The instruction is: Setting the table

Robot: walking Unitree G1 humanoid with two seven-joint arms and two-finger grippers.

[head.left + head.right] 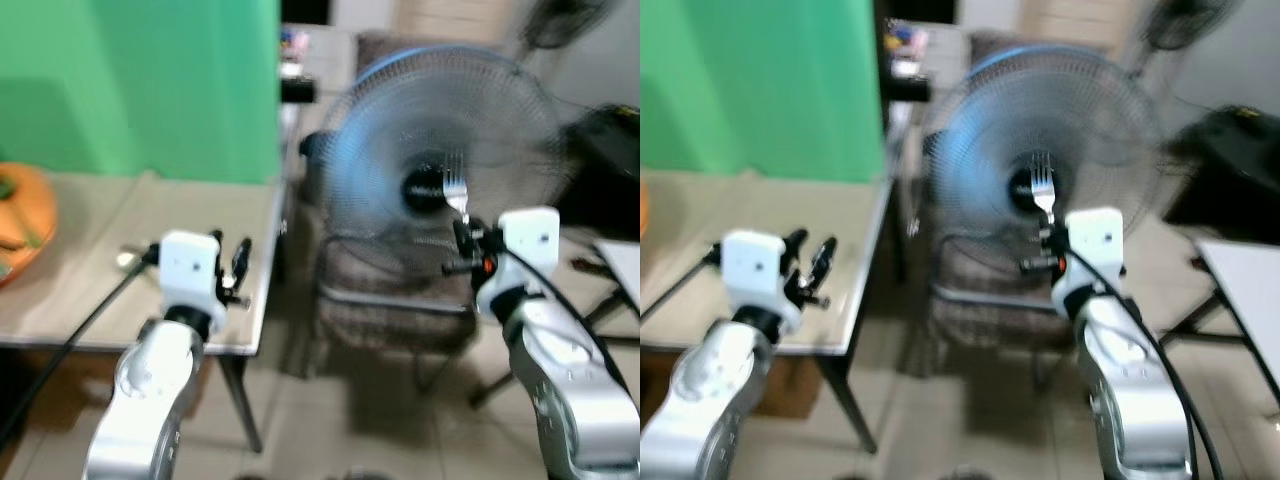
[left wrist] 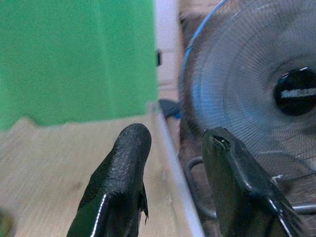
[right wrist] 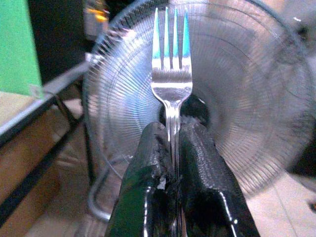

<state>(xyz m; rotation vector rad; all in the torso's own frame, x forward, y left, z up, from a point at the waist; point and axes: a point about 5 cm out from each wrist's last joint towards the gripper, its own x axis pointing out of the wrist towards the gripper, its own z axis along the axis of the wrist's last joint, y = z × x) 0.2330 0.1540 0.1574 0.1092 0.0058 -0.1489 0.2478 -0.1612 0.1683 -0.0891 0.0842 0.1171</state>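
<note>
Steel fork [image 3: 171, 79]: you carry it upright in the right gripper [image 3: 174, 143], tines up and handle down between the fingers, in front of the standing fan [image 1: 440, 170] and off to the right of the bench [image 1: 150, 250].
Right fingers [image 3: 143, 187]: they are clamped together on the fork's handle just below the neck; the head and all four tines stand clear above the fingertips, and the lower handle is hidden between the pads.
Why held so: a grip low on the neck keeps the tines visible to you and, I judge, lets you lay the handle down flat once you reach the place setting.
Left gripper [image 1: 238, 268]: it hovers over the near right corner of the bench, its fingers [image 2: 123, 163] apart with nothing between them; probably kept free to steady or shift something at the setting.
Orange dish [image 1: 20, 225]: it sits at the far left edge of the bench, well apart from both grippers; what lies on it is too blurred to name.
Green backdrop [image 1: 140, 80]: it stands behind the bench.
Your next concern: the fork is not yet over the white table, so you need to turn right before lowering; mind the fan's cage close ahead of the tines.
</note>
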